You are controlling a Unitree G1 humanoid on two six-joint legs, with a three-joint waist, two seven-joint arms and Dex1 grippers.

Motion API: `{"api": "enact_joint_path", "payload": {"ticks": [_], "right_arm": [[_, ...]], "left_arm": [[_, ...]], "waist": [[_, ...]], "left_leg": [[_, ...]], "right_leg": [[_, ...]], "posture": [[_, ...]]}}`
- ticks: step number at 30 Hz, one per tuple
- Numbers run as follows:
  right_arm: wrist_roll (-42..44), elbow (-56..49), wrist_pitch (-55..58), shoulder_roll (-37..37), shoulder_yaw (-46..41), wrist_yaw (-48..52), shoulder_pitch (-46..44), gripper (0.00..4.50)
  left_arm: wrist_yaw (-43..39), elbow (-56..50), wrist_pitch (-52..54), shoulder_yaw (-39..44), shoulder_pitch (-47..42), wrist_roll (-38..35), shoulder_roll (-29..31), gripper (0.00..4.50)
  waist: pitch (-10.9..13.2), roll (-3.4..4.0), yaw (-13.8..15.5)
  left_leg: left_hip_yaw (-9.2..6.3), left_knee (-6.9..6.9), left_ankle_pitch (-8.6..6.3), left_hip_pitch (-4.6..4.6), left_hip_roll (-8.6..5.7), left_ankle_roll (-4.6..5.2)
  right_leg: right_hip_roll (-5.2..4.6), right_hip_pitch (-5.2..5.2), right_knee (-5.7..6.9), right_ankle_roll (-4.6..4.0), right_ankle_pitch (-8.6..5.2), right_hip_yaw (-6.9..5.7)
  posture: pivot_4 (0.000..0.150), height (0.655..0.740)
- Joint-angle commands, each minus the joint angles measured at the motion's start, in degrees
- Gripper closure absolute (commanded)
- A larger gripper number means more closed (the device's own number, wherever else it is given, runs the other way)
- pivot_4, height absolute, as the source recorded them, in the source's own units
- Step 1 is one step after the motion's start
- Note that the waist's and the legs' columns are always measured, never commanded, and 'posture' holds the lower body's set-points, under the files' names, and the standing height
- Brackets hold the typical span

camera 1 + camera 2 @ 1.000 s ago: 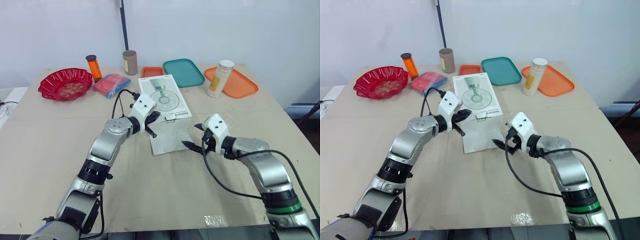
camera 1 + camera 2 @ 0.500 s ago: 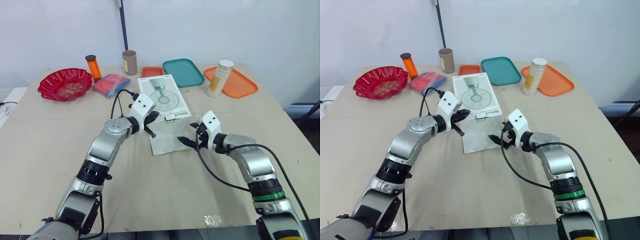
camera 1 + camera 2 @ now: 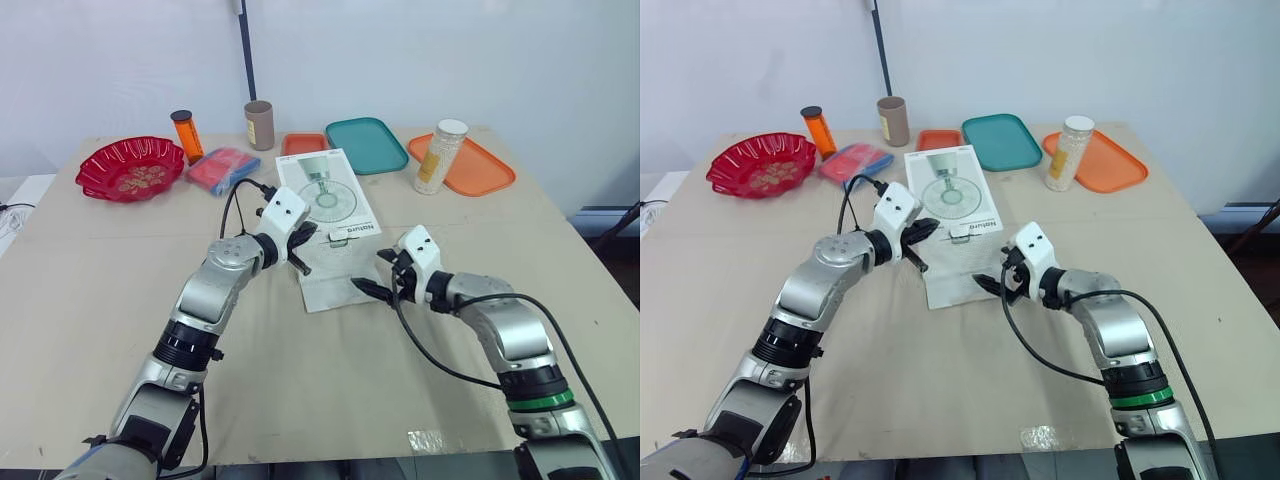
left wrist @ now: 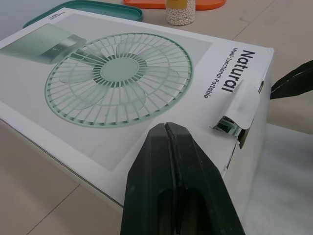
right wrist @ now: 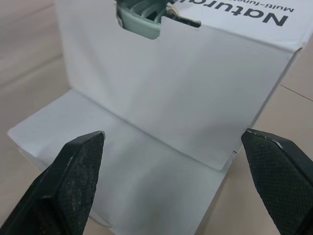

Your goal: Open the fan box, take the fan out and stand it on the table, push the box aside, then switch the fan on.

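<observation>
step: opening the fan box (image 3: 328,200), mid-table, near flap down | left gripper (image 4: 168,127) pinched shut on top edge | right gripper (image 3: 375,272) spread wide at that end | next: we clear the end wall

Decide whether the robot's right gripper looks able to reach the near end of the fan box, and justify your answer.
Probably yes. The right gripper is open and points straight at the near end of the fan box. Nothing stands between them; only the outer flap lies flat on the table below.
</observation>
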Motion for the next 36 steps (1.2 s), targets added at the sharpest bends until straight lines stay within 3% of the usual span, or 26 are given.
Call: {"api": "enact_joint_path", "payload": {"ticks": [1, 26, 36], "right_arm": [[2.1, -4.7, 0.7, -0.5, -1.5, 0.4, 0.4, 0.0], [15.0, -17.3, 7.8, -4.9, -5.3, 4.8, 4.6, 0.0], [22.2, -20.3, 10.6, -5.0, -8.6, 4.1, 2.4, 0.0]], "left_arm": [[0.1, 0.2, 0.2, 0.0, 0.2, 0.2, 0.0, 4.47], [0.7, -8.9, 5.2, 6.0, -3.3, -3.3, 5.3, 4.47], [1.1, -16.4, 10.1, 11.7, 3.2, -5.2, 12.2, 4.47]], "waist": [[0.0, 0.0, 0.0], [0.0, -0.02, 0.1], [0.0, -0.02, -0.2]], "left_leg": [[0.0, 0.0, 0.0, 0.0, 0.0, 0.0], [-0.02, 0.01, -0.01, -0.08, 0.0, 0.01], [0.01, -0.01, -0.02, -0.07, 0.04, 0.03]], "right_leg": [[0.0, 0.0, 0.0, 0.0, 0.0, 0.0], [0.0, -0.04, -0.01, 0.01, 0.0, -0.02], [0.01, -0.09, 0.0, 0.0, 0.0, -0.01]], "posture": [[0.15, 0.74], [0.15, 0.74], [0.15, 0.74]]}}
